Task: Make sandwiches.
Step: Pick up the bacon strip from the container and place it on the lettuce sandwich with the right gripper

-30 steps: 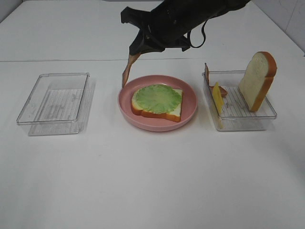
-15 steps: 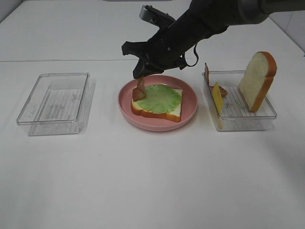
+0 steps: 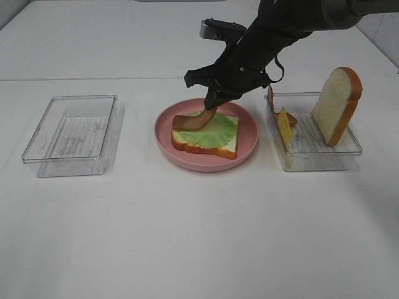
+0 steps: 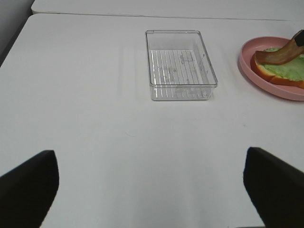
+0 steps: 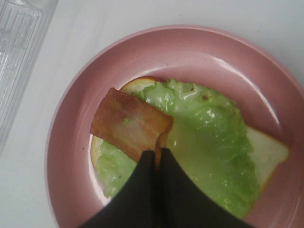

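Note:
A bread slice [image 3: 227, 147] topped with a green lettuce leaf [image 3: 215, 132] lies on the pink plate [image 3: 249, 143]. My right gripper [image 3: 212, 107] is shut on a brown bacon strip [image 3: 190, 121], whose free end rests on the lettuce; the right wrist view shows the strip [image 5: 130, 123] pinched in the gripper [image 5: 156, 154] over the lettuce [image 5: 209, 147]. The right tray [image 3: 321, 156] holds an upright bread slice [image 3: 337, 103], a yellow cheese slice [image 3: 285, 128] and more bacon [image 3: 270, 98]. My left gripper [image 4: 152, 187] is open, high over bare table, far from the plate [image 4: 251, 71].
An empty clear tray [image 3: 72, 134] stands at the left; it also shows in the left wrist view [image 4: 179, 64]. The white table [image 3: 199, 230] runs wide in front of the plate and trays.
My right gripper moved right and down over the plate with the bacon strip. The strip went from hanging upright over the left edge of the plate to lying on the lettuce.

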